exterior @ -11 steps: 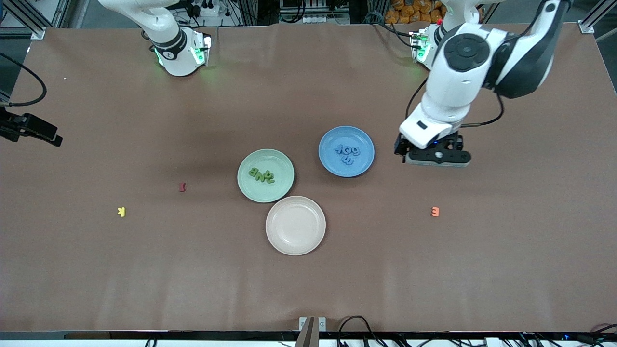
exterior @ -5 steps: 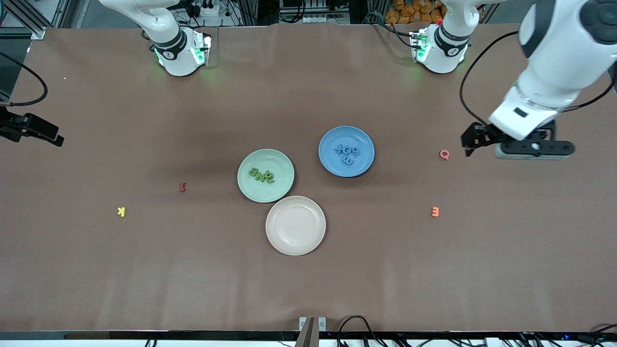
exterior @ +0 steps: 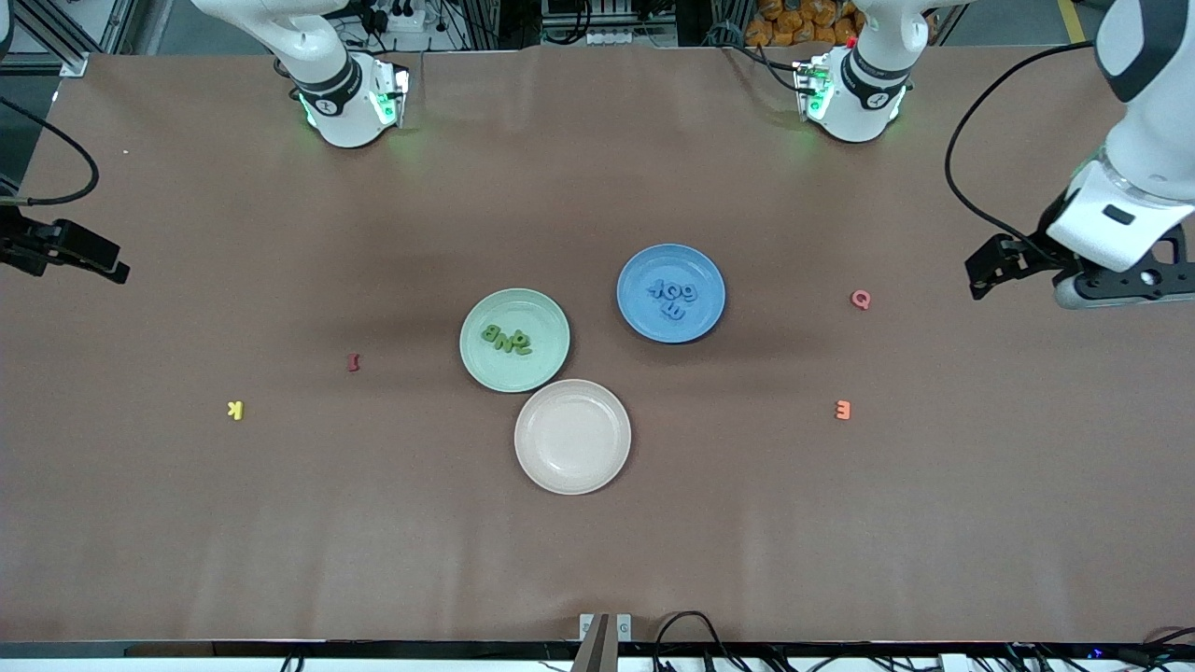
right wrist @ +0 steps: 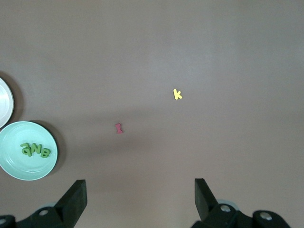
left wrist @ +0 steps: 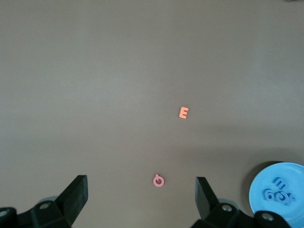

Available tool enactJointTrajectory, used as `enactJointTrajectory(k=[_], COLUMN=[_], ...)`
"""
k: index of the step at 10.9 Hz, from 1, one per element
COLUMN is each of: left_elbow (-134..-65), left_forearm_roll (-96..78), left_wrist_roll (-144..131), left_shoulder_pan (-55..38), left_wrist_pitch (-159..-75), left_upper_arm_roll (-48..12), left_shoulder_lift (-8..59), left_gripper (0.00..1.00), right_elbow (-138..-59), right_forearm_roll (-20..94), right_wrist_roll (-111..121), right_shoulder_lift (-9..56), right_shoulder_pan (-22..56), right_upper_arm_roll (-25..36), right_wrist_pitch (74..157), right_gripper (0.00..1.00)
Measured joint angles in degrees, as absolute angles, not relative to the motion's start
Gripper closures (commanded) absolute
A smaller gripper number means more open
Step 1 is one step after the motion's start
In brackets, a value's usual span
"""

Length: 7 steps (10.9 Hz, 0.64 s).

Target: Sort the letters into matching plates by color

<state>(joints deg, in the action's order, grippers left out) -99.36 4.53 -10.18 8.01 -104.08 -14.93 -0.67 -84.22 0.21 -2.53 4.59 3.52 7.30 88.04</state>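
Green letters [exterior: 507, 339]: four, lying in the mint green plate [exterior: 551, 322]. Blue letters [exterior: 674, 297]: four, lying in the blue plate [exterior: 644, 266]. We judge the sorting complete; nothing of either colour lies loose on the surface [exterior: 597, 541]. Strays, not ours: pink Q [exterior: 861, 299], orange E [exterior: 843, 410], yellow K [exterior: 235, 410], dark red letter [exterior: 353, 361], beige-pink plate [exterior: 537, 467] bare. Left hand [exterior: 1074, 275]: released, empty, over the left arm's end. Right hand [right wrist: 140, 202]: released, empty, waiting. We reckon no further pick is called for.

A brown cover [exterior: 597, 560] with faint creases spans the bench. Aluminium frame posts [exterior: 56, 37] and cables [exterior: 691, 625] line its edges; lighting is even, with soft shadows.
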Motion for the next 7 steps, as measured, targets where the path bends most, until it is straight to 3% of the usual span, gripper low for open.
enactJointTrajectory(k=[7], left_elbow=[-98.65], left_forearm_roll=[2.49], left_wrist_roll=[-0.02], left_shoulder_pan=[9.65], left_wrist_pitch=[-104.04], left_upper_arm_roll=[-12.27], left_shoulder_lift=[-0.73], left_gripper=[0.00], right_elbow=[-84.31], right_forearm_roll=[0.21], right_wrist_roll=[-2.54], right_shoulder_lift=[4.67], right_shoulder_pan=[3.51], right_upper_arm_roll=[7.25], right_wrist_pitch=[88.19], right_gripper=[0.00])
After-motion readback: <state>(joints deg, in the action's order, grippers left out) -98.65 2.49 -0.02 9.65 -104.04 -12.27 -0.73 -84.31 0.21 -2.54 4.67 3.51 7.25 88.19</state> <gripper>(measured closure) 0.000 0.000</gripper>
